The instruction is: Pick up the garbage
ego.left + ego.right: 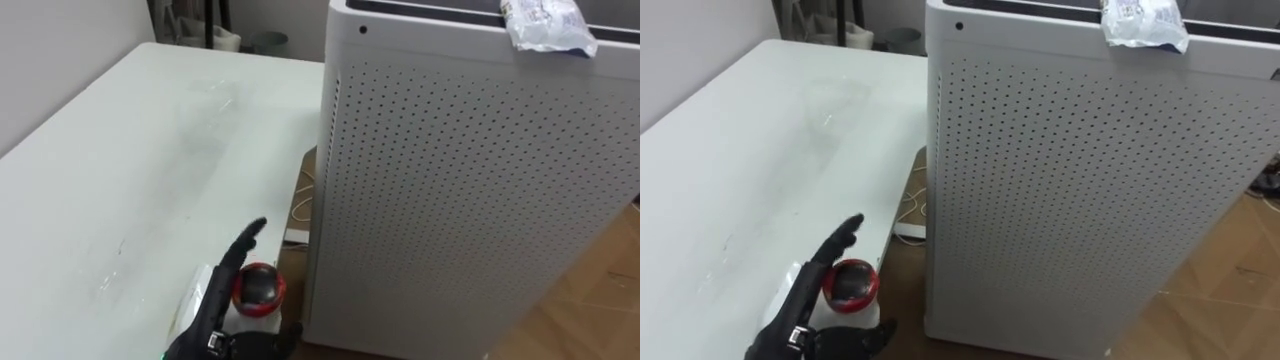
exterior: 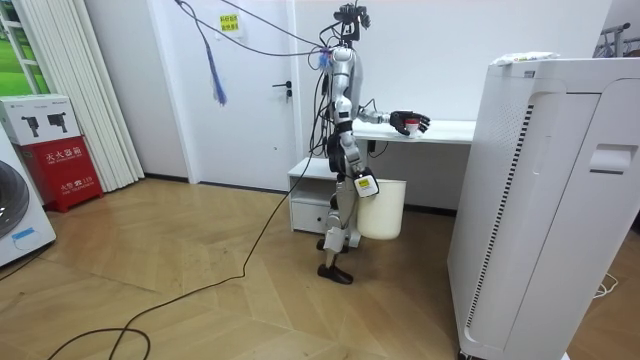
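From my seat the white perforated cabinet is my marker. The table runs along its left side, with a narrow strip of floor between them.

My left hand is over the table edge nearest the cabinet, low in the eye views. It is closing around a small red-topped container with a white body. The fingers lie long and fairly straight along the side away from the cabinet, and the thumb curls in on the cabinet side, so I read it as still open and just starting to close. In the room view the same hand is held out level over the table, toward the cabinet, with the red showing in it.

My right hand hangs by the hip next to a white bin, on the side away from the table. I cannot tell what its fingers are doing, but most likely the hand carries the bin.

A crumpled wrapper lies on the cabinet's top at its near edge, untouched.

As I judge it, the job is under way. One piece of garbage is between my open fingers but not yet grasped, and the wrapper remains to be collected. Next I would drop the container into the bin. Then I would step closer to the cabinet, since its top is high and looks beyond my reach from here.
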You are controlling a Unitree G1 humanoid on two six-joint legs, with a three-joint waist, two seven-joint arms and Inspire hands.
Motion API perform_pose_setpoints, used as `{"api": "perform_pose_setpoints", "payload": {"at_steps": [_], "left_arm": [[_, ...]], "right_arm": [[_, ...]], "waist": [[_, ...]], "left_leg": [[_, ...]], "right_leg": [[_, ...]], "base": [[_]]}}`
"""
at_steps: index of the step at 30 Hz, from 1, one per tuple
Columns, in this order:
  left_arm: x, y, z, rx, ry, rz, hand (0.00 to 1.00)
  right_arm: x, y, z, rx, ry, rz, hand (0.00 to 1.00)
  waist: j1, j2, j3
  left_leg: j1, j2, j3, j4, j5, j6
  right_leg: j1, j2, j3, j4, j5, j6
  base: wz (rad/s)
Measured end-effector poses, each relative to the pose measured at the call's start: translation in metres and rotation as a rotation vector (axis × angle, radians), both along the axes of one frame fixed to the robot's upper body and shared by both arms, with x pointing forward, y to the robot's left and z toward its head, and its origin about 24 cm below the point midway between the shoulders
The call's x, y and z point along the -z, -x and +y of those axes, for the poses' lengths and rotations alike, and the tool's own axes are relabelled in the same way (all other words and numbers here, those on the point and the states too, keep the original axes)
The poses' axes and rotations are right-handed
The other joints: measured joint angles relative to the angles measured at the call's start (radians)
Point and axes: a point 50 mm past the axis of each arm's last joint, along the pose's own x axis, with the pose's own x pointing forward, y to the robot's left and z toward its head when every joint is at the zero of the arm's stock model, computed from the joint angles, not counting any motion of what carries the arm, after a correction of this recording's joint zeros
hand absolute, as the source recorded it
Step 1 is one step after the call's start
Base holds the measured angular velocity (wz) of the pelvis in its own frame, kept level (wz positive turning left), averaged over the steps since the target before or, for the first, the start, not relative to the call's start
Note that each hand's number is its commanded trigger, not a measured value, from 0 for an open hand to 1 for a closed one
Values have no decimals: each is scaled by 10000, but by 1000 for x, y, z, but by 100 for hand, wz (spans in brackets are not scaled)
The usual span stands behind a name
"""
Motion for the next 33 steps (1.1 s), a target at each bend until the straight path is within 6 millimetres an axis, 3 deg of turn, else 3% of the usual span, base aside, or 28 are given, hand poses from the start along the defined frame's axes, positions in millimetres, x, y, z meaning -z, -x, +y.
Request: {"api": "perform_pose_setpoints", "payload": {"at_steps": [23, 27, 33], "left_arm": [[-1, -1, -3, 272, 58, -14, 100], [-6, -8, -9, 737, 142, -134, 100], [-12, -16, -35, 2020, 953, -30, 100]], "right_arm": [[-3, -11, 4, -217, -37, -366, 100], [-8, -26, 7, -538, 114, -867, 100], [-19, -58, 9, -651, 396, -1889, 100]], "waist": [[167, -27, 15], [-41, -63, 60], [-247, 15, 152]], "left_leg": [[-82, 20, 201, 42, 0, 1], [-330, 11, 236, 163, 1, 2], [-705, -11, 328, 324, 3, 5]], "right_leg": [[-209, -11, 101, 185, 0, 0], [-460, -44, 106, 326, 0, 0], [-927, -87, 162, 511, 0, -1]], "base": [[-1], [-1], [-4]]}}
